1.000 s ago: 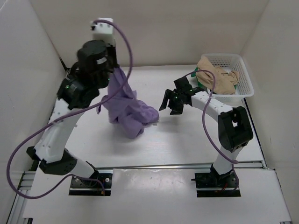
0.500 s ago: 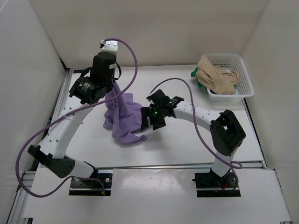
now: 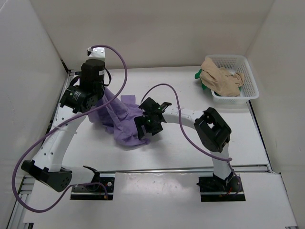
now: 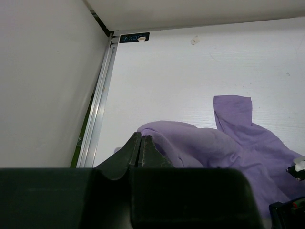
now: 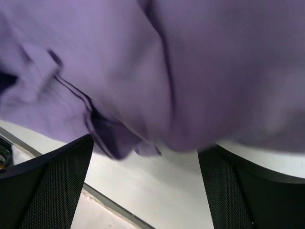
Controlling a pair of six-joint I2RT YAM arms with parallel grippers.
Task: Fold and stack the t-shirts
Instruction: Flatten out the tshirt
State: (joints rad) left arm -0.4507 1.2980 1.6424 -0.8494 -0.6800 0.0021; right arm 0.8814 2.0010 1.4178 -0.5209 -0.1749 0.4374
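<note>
The lavender t-shirt lies crumpled left of the table's middle, its left end drawn up toward my left wrist. In the left wrist view my left gripper is shut, with a fold of the same shirt pinched at its tips. My right gripper stands open at the shirt's right edge. In the right wrist view its mesh-padded fingers stand wide apart just above the table, and the purple cloth hangs over the gap. The tan t-shirt and the green t-shirt lie bunched in the basket.
A white mesh basket stands at the back right corner. White walls enclose the table on the left, back and right. A metal rail runs along the table's left edge. Purple cables loop from both arms.
My left arm has come down and to the left with the lavender shirt, which now spreads on the table. My right arm has swung left to the shirt's edge, its jaws wider.
</note>
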